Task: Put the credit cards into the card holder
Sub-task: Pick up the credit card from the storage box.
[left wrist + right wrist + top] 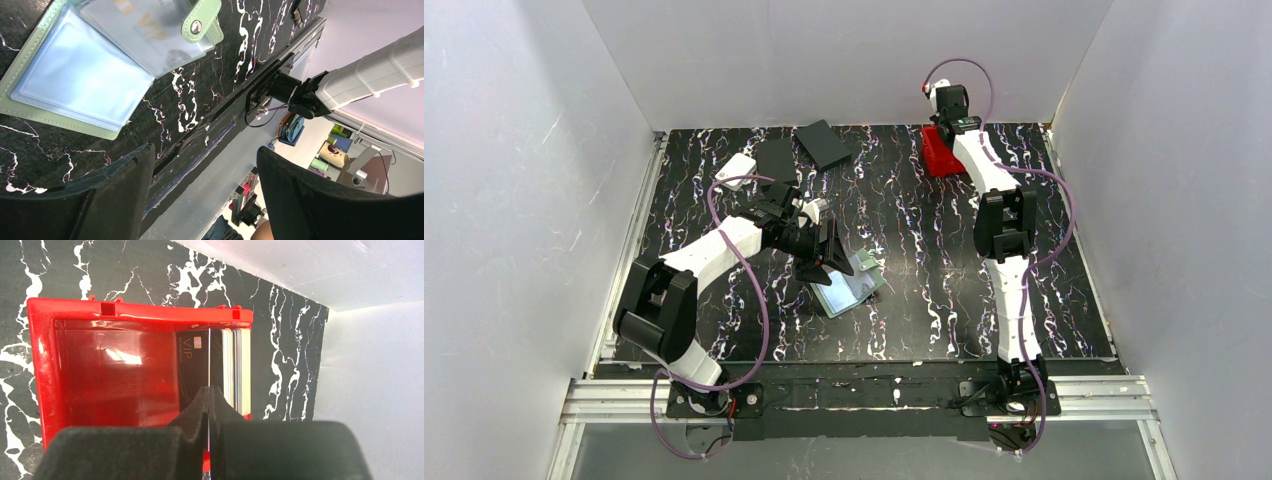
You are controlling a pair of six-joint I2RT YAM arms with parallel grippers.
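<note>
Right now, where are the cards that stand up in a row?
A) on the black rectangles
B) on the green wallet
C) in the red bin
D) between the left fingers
C: the right wrist view shows the cards standing on edge inside the red bin, packed against one side wall.

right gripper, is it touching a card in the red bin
Touching. The right wrist view shows the right gripper pinched shut on a card seen edge-on in the red bin.
</note>
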